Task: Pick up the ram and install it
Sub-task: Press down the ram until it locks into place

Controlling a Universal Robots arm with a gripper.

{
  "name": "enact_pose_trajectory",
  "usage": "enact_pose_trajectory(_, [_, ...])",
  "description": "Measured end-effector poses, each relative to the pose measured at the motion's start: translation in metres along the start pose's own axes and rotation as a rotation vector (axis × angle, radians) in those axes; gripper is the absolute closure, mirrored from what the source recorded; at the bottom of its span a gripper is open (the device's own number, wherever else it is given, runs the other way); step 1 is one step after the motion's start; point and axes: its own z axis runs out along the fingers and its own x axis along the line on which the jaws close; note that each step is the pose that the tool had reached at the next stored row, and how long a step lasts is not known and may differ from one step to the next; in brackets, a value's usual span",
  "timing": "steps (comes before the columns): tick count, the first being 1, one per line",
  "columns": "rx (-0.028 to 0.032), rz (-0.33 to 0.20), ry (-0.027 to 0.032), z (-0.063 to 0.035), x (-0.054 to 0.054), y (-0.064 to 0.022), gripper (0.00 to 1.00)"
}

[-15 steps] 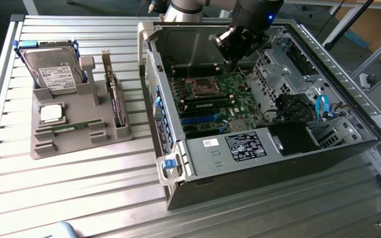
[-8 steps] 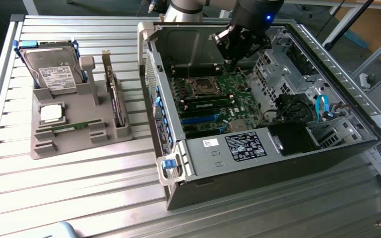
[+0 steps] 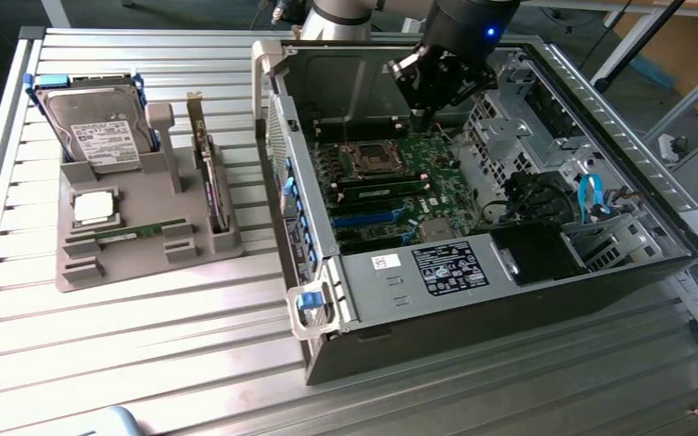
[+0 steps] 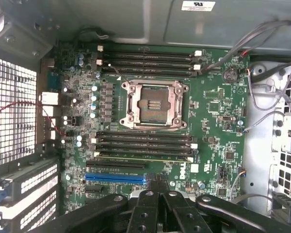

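— Where's the ram [image 4: 140, 158]?

— One stick stands edge-on in a motherboard [image 4: 218, 121] slot, in the bank between the empty processor socket [image 4: 156, 104] and the blue expansion slot [image 4: 115, 177]. It looks like the slot of that bank closest to the fingers [image 4: 155, 191]. Its long axis runs along the slots, crosswise to the fingers.

— And the fingers?

— Pressed together, pinching nothing I can see. In the exterior view they hang inside the open computer case [image 3: 324, 300], above the board.

— Is that the only stick?

— No, the other ram stick [image 3: 124, 233] stands on its long edge in the grey holder [image 3: 143, 263] on the bench [image 3: 143, 363], well apart, towards the exterior view's left.

— How do they look?

— Thin, rigid green board with a pale edge. The slots are long, narrow black plastic with white end clips. The socket is a bare metal frame. The case is dull sheet steel, and the bench is ribbed aluminium. I judge the slotted stick seated, though I can't confirm the clips.
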Motion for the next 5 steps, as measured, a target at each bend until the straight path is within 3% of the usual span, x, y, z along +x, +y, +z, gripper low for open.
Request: enact_pose_trajectory(5, [-0.0002, 0.0, 0.0002, 0.0001, 0.0, 0.0, 0.9])
